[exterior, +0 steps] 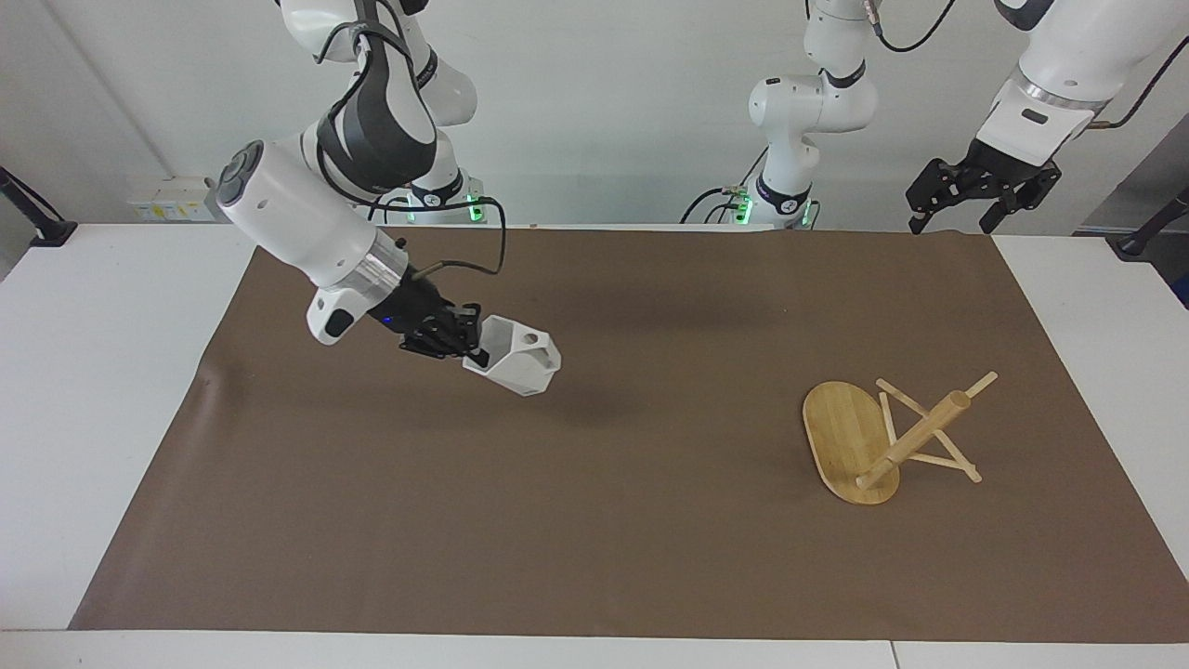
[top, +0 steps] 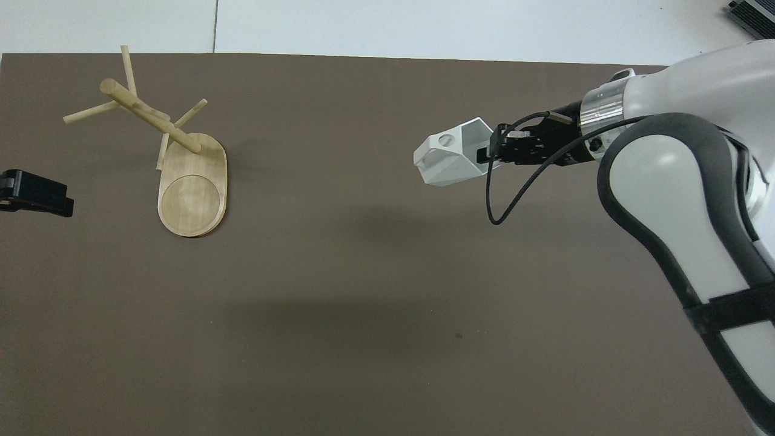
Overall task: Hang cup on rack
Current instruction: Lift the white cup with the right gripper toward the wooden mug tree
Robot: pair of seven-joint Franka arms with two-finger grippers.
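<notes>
My right gripper is shut on the rim of the white faceted cup and holds it in the air over the brown mat, tipped sideways, its handle with the round hole on top. In the overhead view the right gripper and the cup are over the middle of the mat. The bamboo rack stands upright at the left arm's end, its post rising up from the oval base; it also shows in the overhead view. My left gripper waits open, raised over the table's edge by its base.
The brown mat covers most of the white table. The left gripper's black tip shows at the overhead view's edge beside the rack. A black cable loops under the right wrist.
</notes>
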